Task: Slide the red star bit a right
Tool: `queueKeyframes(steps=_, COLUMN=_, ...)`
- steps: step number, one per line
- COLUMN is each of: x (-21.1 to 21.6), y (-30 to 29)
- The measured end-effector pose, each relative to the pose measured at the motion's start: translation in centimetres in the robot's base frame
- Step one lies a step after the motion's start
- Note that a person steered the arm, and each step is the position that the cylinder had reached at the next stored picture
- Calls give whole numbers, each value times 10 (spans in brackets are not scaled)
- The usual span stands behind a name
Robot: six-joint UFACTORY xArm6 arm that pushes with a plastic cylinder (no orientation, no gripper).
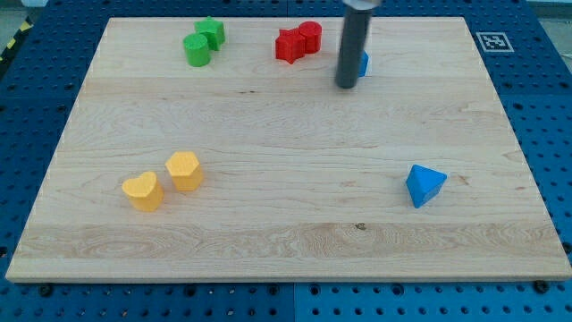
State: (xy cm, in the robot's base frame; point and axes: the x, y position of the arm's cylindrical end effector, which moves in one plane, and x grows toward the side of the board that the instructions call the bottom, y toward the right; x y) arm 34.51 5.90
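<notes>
Two red blocks, two green, two yellow, two blue.

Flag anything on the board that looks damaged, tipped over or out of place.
Nothing stands out. The blocks sit in loose pairs, the blue two apart, undamaged, on the wooden board. My tip rests to the view's right of the red star, partly hiding a blue block behind the rod.

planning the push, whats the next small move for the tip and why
Probably bring my tip round to the view's left of the red star. It now stands to the star's right, beside a partly hidden blue block, so pushing from here would send the star left. The other red block touches the star's right side.
</notes>
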Motion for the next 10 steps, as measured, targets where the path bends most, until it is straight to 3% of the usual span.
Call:
queueKeyframes(steps=1, x=-9, y=-43)
queueKeyframes(steps=3, x=-107, y=-77)
queueKeyframes(steps=4, x=-129, y=-81)
queueKeyframes(steps=7, x=-133, y=-141)
queueKeyframes(steps=8, x=-154, y=-153)
queueKeyframes(steps=10, x=-153, y=-89)
